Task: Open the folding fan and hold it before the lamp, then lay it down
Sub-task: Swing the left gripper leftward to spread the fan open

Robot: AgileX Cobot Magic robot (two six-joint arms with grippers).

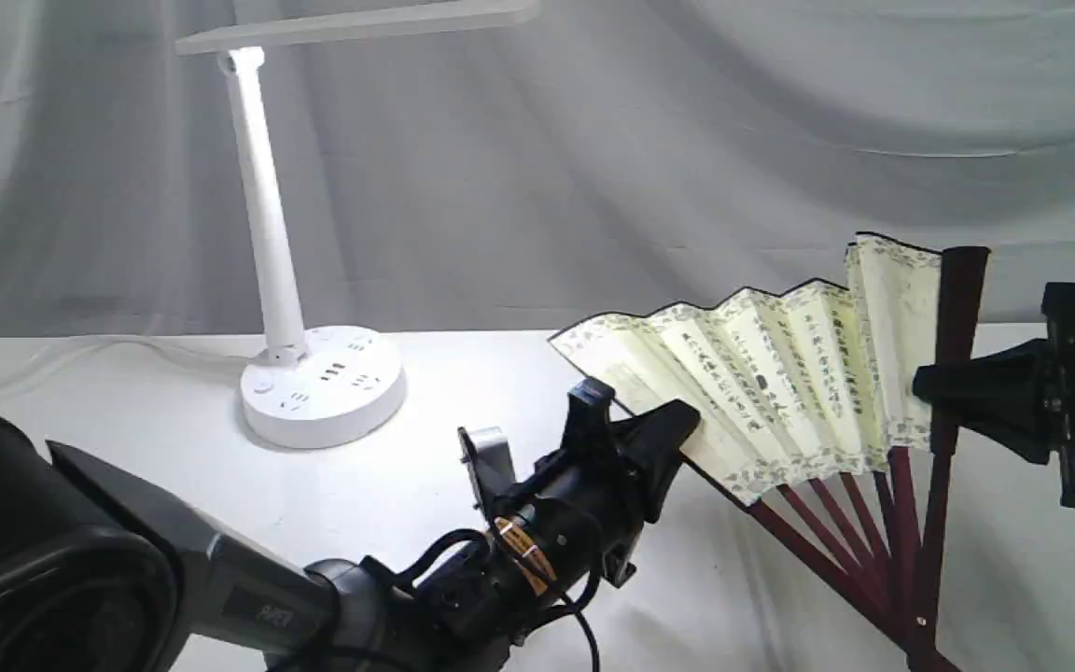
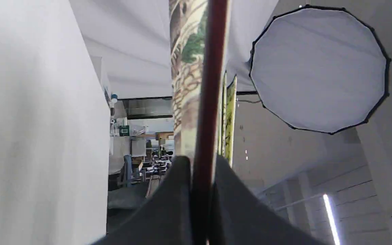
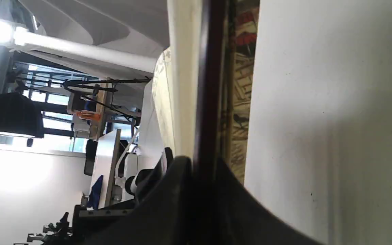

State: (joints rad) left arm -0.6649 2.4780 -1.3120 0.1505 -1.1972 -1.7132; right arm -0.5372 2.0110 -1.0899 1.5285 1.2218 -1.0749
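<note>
The folding fan (image 1: pixel 780 383) is spread partly open above the table, cream leaf with black calligraphy, maroon ribs meeting at a pivot near the lower right. My left gripper (image 1: pixel 687 420) is shut on the fan's left guard, and in the left wrist view the maroon guard (image 2: pixel 209 85) runs between the dark fingers (image 2: pixel 168 204). My right gripper (image 1: pixel 929 383) is shut on the upright right guard (image 1: pixel 959 308), seen close in the right wrist view as a dark rib (image 3: pixel 209 85). The white lamp (image 1: pixel 262 215) stands at the back left with its head lit, well left of the fan.
The lamp's round base (image 1: pixel 323 385) with sockets sits on the white table (image 1: pixel 174 448), its cord trailing left. A white draped backdrop (image 1: pixel 593 140) hangs behind. The left arm's dark body (image 1: pixel 80 569) fills the lower left corner.
</note>
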